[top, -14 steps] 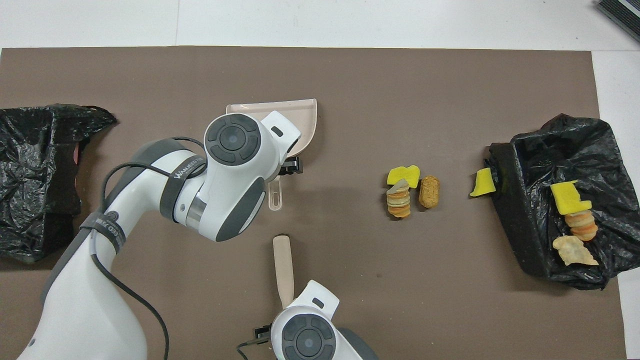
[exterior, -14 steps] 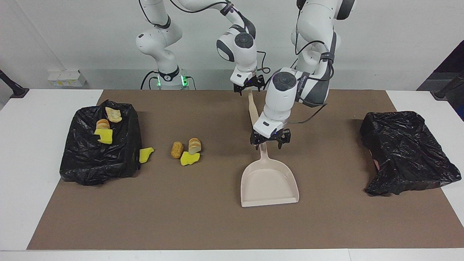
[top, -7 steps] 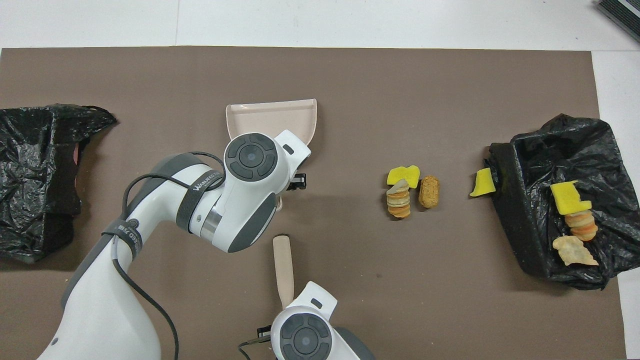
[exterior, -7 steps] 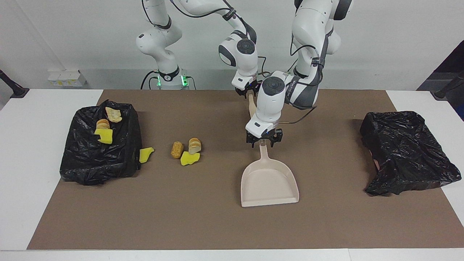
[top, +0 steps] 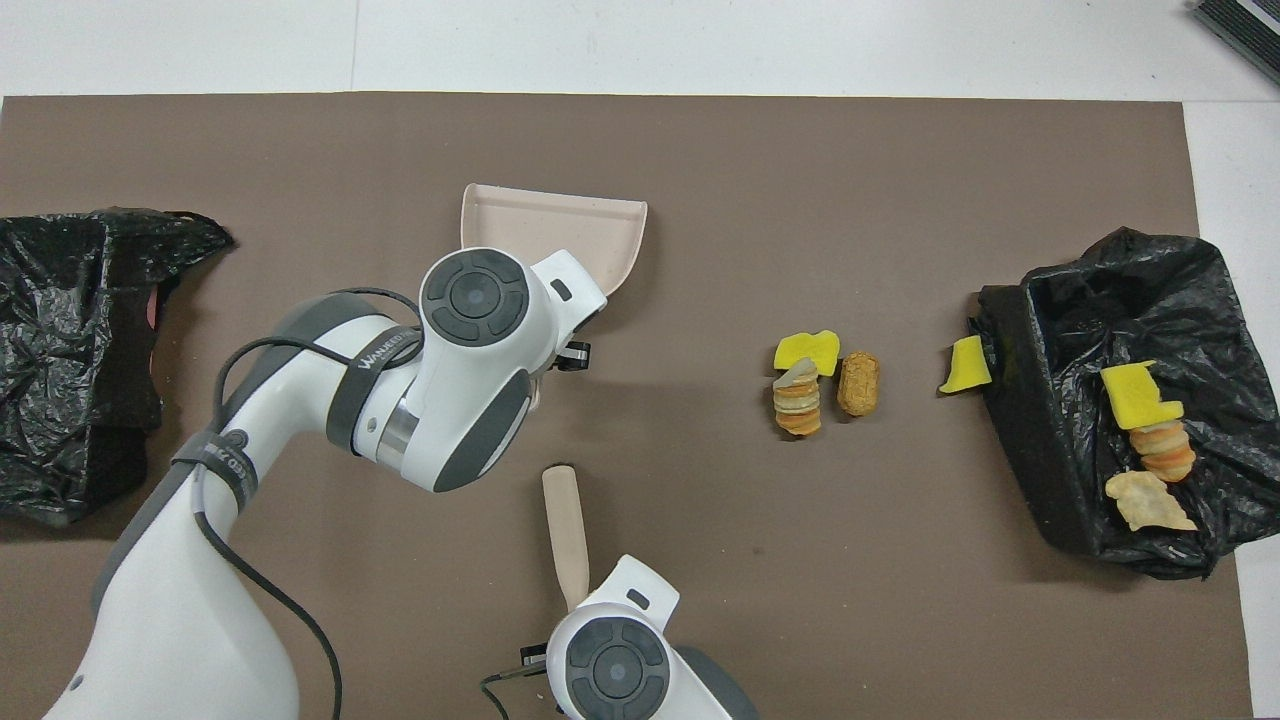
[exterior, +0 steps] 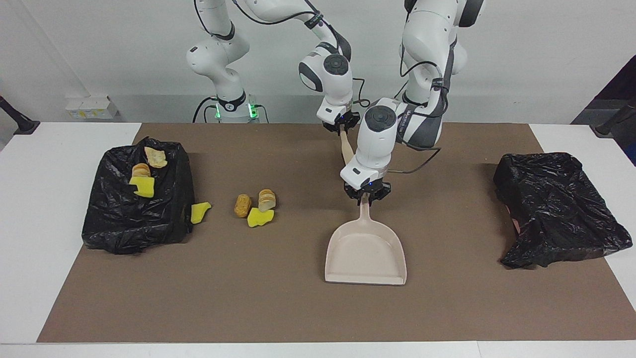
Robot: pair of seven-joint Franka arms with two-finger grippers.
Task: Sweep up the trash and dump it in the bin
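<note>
My left gripper [exterior: 366, 195] is shut on the handle of the beige dustpan [exterior: 365, 253], which lies on the brown mat; the arm covers the handle in the overhead view, where the pan [top: 555, 225] shows. My right gripper [exterior: 340, 126] is shut on a tan sweeper stick [exterior: 347, 149] that slants down beside the left arm, also seen from overhead [top: 564, 535]. Trash on the mat: a yellow scrap [exterior: 200, 212], a tan chunk [exterior: 242, 205], a layered chunk [exterior: 267, 200], another yellow scrap [exterior: 260, 217]. Three more scraps [exterior: 143, 186] lie on a black bag [exterior: 124, 219].
The black bag with scraps on it lies at the right arm's end of the table, also seen from overhead [top: 1060, 440]. A second black bag-lined bin [exterior: 556, 209] lies at the left arm's end. The brown mat [exterior: 278, 308] covers the white table.
My left gripper has closed on the dustpan handle; it was spread around it before. The dustpan has turned and shifted slightly. The right gripper has come a little lower and closed on the stick.
</note>
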